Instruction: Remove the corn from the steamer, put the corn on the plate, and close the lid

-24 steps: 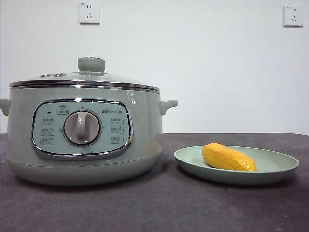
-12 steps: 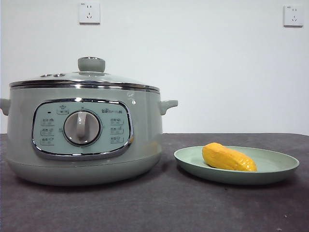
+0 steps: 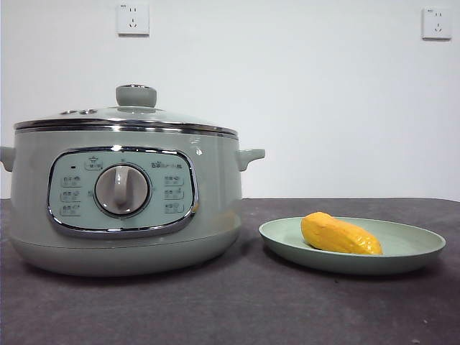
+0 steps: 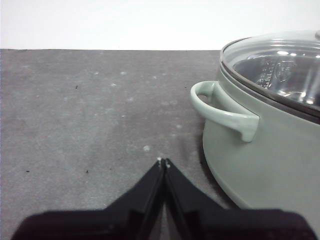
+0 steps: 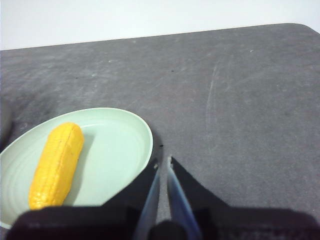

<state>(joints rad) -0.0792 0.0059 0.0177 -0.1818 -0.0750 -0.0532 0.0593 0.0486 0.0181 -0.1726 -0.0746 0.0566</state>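
The yellow corn [image 3: 340,234] lies on the pale-green plate [image 3: 417,251] to the right of the steamer [image 3: 122,198]. It also shows on the plate [image 5: 120,145] in the right wrist view [image 5: 56,165]. The glass lid [image 3: 129,115] sits closed on the steamer, its green knob on top. The left wrist view shows the steamer's side handle [image 4: 220,110] and the lid [image 4: 280,70]. My left gripper [image 4: 163,162] is shut and empty, low over the table beside the steamer. My right gripper [image 5: 162,162] is shut and empty, beside the plate's rim. Neither arm shows in the front view.
The dark grey table [image 3: 237,309] carries the steamer at the left and the plate at the right. A white wall with two sockets [image 3: 133,19] stands behind. The table's far edge shows in both wrist views.
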